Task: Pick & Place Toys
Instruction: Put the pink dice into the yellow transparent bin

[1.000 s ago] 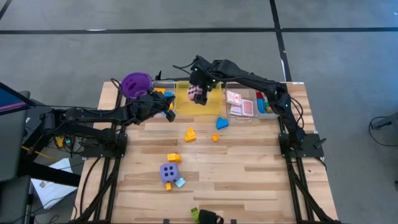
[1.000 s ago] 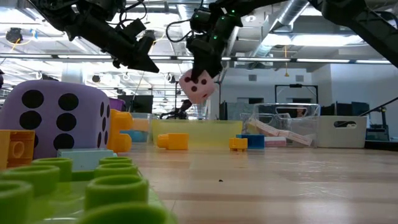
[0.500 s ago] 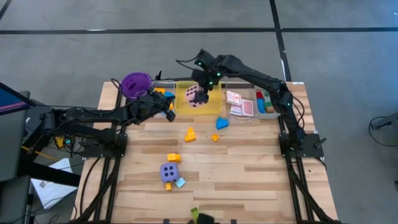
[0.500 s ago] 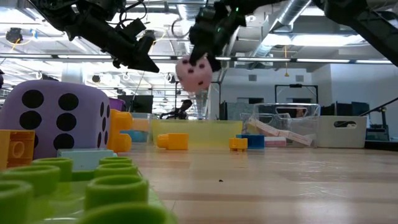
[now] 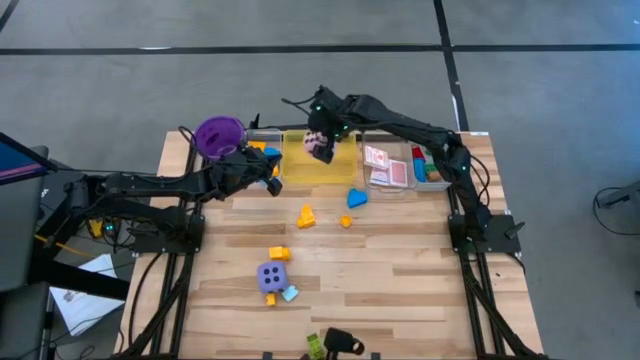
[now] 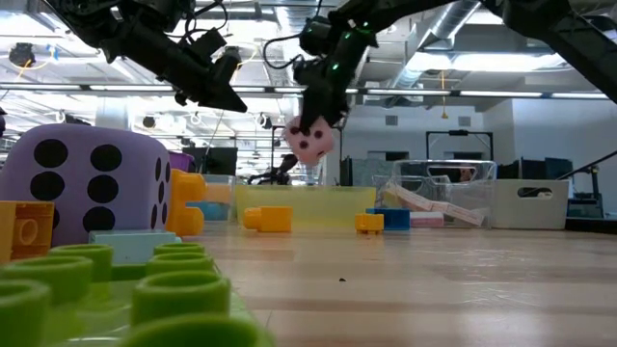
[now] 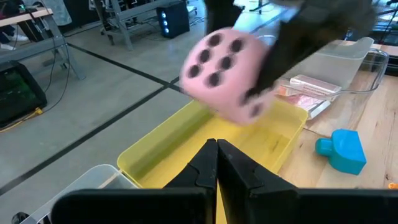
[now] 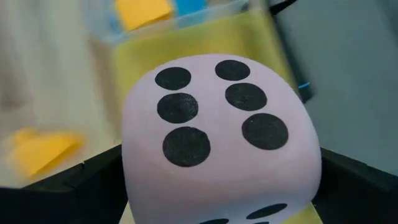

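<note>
A pink dotted die (image 5: 320, 146) hangs over the yellow tray (image 5: 298, 168) at the table's far edge, with my right gripper (image 8: 221, 186) spread wide around it; it also shows as the pink die (image 6: 311, 145) in the low view. My left gripper (image 5: 274, 184) is shut and holds nothing, just left of the yellow tray and above the table. A purple die (image 5: 271, 276) rests on the table near the front, beside small blocks. Yellow (image 5: 306, 214), orange (image 5: 345, 221) and blue (image 5: 357, 197) blocks lie mid-table. My right gripper pinches the pink die between its two fingers (image 8: 87, 180), on two opposite faces (image 8: 140, 186). The fingers slant down from the far right. The die is lifted clear above the yellow tray, its six-dot face (image 8: 217, 106) toward the wrist camera.
A clear tray (image 5: 390, 168) with pink cards and blocks stands right of the yellow tray. A purple cup (image 5: 219, 134) sits at the far left corner. A yellow block (image 5: 279, 254) and a green block (image 6: 145, 289) lie near the front edge.
My right gripper has tipped a little over the yellow tray. The pink die in it rose, then came down again, and it has turned different faces toward the low view.
</note>
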